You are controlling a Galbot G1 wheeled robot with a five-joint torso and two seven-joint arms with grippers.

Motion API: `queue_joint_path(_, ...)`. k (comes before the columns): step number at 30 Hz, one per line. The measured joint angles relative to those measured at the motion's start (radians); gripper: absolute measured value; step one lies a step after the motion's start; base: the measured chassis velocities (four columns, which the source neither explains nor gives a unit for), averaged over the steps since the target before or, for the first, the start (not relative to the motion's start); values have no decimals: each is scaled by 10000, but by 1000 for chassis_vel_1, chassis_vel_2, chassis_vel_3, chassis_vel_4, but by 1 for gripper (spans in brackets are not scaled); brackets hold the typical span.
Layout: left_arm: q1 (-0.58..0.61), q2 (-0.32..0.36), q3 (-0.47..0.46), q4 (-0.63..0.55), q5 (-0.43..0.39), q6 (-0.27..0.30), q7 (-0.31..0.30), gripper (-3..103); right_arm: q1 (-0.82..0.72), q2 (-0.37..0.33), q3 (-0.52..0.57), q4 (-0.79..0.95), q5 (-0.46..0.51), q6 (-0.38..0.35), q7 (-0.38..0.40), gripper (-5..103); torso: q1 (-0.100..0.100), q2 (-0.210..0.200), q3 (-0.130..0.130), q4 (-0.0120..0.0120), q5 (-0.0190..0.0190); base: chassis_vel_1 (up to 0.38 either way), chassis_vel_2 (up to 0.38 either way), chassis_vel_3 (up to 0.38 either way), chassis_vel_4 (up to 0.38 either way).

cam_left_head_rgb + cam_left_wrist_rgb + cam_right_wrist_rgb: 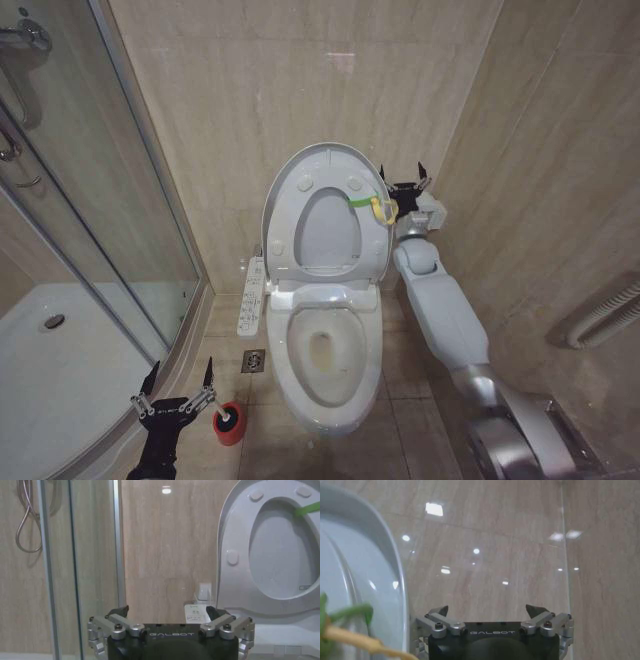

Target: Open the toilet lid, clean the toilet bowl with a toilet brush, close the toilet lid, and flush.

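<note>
Fingers of the right end effector [403, 174] are spread apart and hold nothing. This end effector is raised beside the right edge of the toilet lid [325, 215], close to the yellow-green loop tag [376, 205] fixed at that edge. In the right wrist view the lid rim [365, 577] curves past just beside the fingertips, with the tiled wall [495, 555] behind.

The left end effector [180, 385] sits low near the floor, fingers likewise spread and empty. A red holder cup [229, 423] stands on the floor tiles just beside its right finger; whether they touch cannot be told.

The toilet lid stands upright against the rear wall, with the seat ring [328, 225] raised against it. The toilet bowl [325, 355] is exposed below, its basin showing a yellowish stain. A button panel [251, 297] runs along the bowl's left side. A floor drain [254, 361] lies between the bowl and the glass shower enclosure [90, 200].
</note>
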Motion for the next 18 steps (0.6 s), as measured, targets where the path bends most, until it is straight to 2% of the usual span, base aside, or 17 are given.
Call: queue_joint_path(18,0,0,0,0,0,0,0,100,-2295,-1252,310,2429,639,-169,-36,100,0,0,0,-3,1,0,0,0,0)
